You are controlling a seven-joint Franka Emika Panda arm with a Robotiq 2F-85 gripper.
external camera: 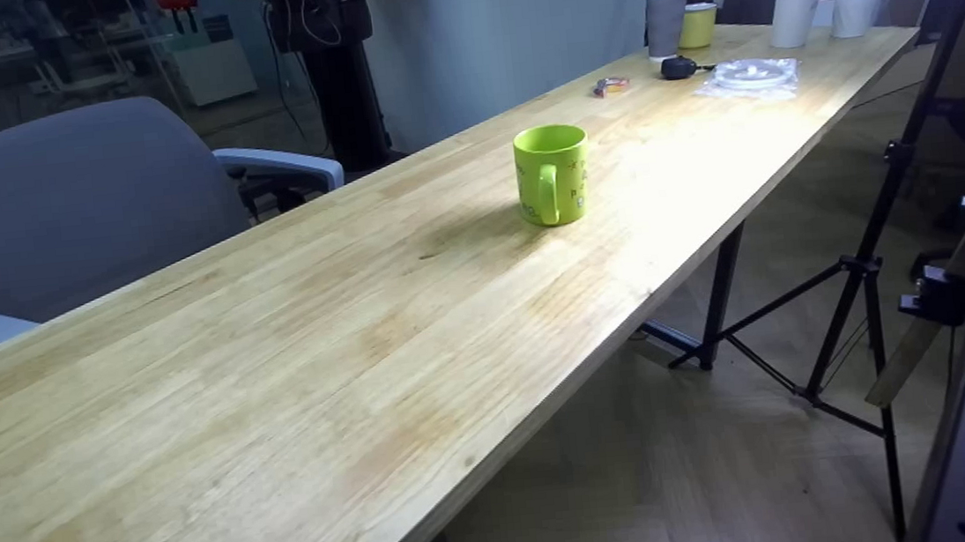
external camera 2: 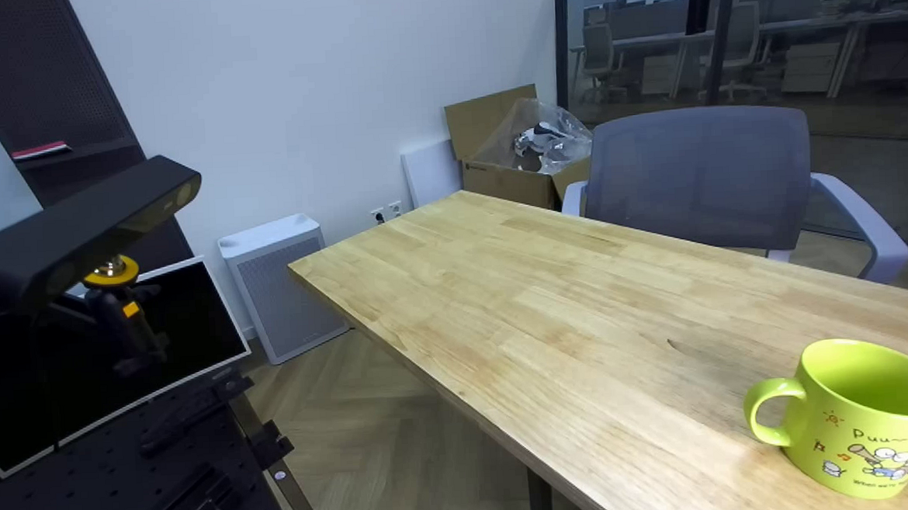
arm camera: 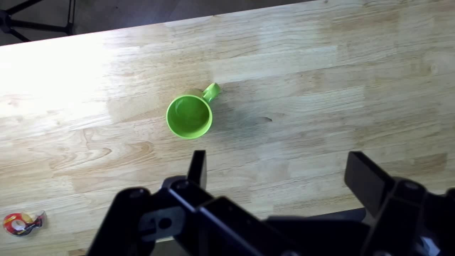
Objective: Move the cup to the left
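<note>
above the wooden tabletop (arm camera: 302, 81), the gripper (arm camera: 275, 153) gapes wide, holding nothing; an off-centre descent could clip the lime-green mug (arm camera: 189, 117) and tip it over.

The pincer (arm camera: 277, 167) stands at the bottom of the wrist view, its two black fingers (arm camera: 369, 183) spread wide apart. One fingertip (arm camera: 196, 166) shows narrow, nearly edge-on; the opposite one presents a broader flat face. Dark jointed links (arm camera: 227, 215) sit behind both.
</note>
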